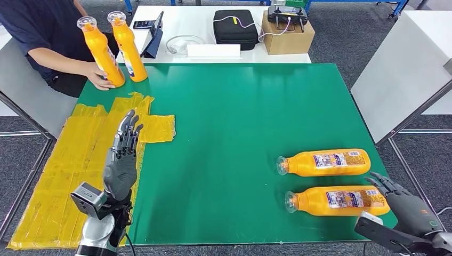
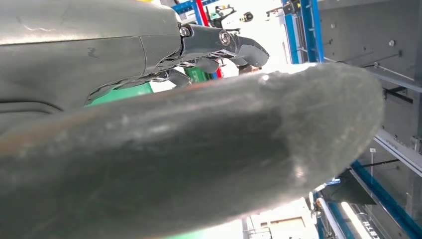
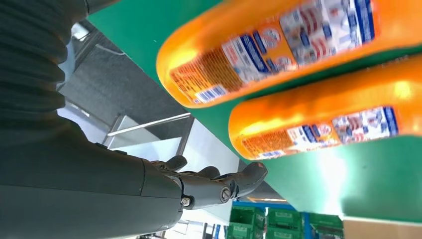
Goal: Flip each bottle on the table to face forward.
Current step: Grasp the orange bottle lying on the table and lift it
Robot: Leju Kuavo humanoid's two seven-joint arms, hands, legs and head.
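Two orange bottles lie on their sides on the green table [image 1: 240,106] at the front right, caps pointing left, label sides up: the farther one [image 1: 325,162] and the nearer one [image 1: 338,201]. Both bottles also appear close up in the right wrist view, the nearer one [image 3: 278,45] and the farther one [image 3: 328,114]. My right hand [image 1: 405,205] is open just right of the nearer bottle's base, apart from it; its fingers [image 3: 219,184] are spread. My left hand [image 1: 122,157] is raised flat and open over the table's front left, holding nothing. Its thumb [image 2: 199,159] looms large in the left wrist view.
Two more orange bottles [image 1: 101,50] [image 1: 128,45] stand upright at the back left corner, where a person's hand [image 1: 98,77] rests on one. Yellow plastic sheets [image 1: 80,160] cover the table's left edge. A white table [image 1: 213,32] behind carries a black case and a cardboard box.
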